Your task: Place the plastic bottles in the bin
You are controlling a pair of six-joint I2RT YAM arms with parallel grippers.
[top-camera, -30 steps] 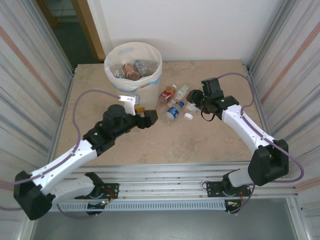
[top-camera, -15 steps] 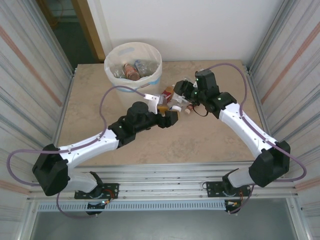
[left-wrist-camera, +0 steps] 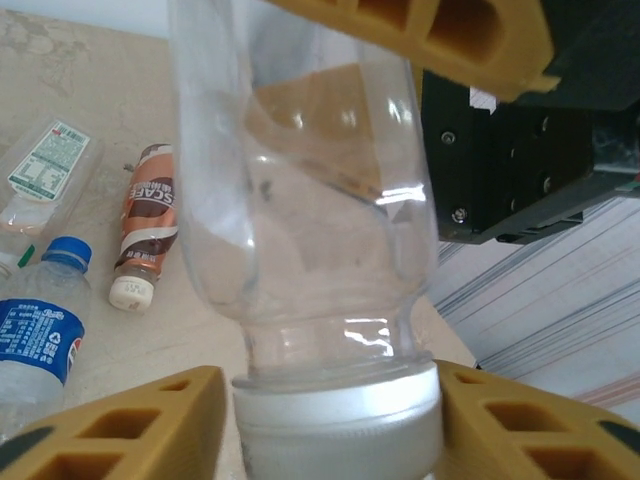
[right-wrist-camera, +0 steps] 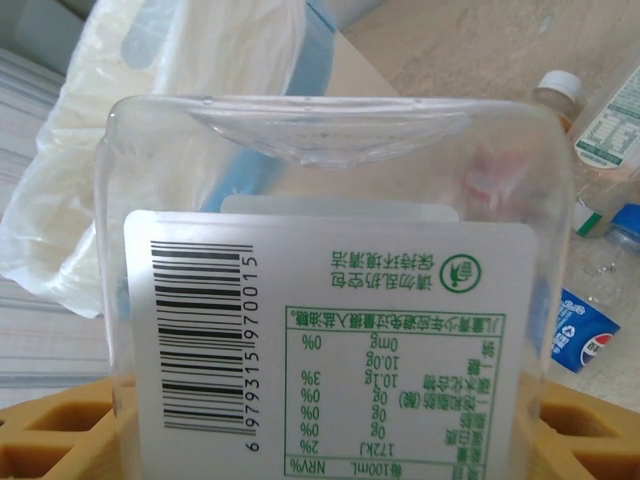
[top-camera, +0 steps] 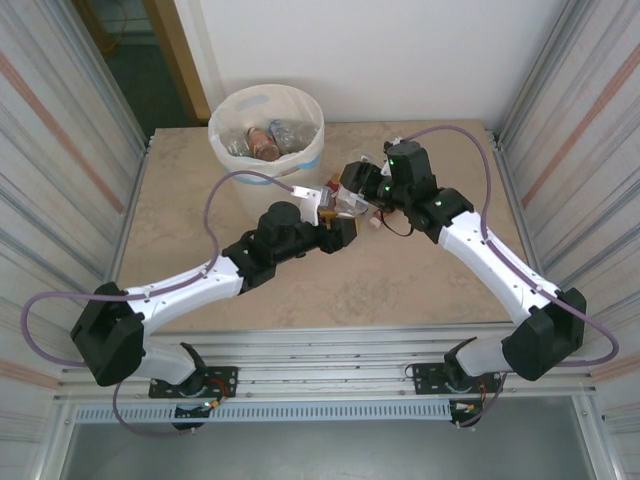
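A beige, marble-patterned table (top-camera: 180,200) sits in a narrow bay under even, soft light. A plain white wall (top-camera: 400,50) closes the far side. Ribbed metal panels line the left (top-camera: 50,150) and right (top-camera: 590,120) flanks, each crossed by a faint reddish stripe. A wooden door frame (top-camera: 175,50) stands at the far-left corner, with dark flooring beyond it. Silver aluminium rails (top-camera: 330,360) run along the table's near edge, above a grey floor (top-camera: 300,450).
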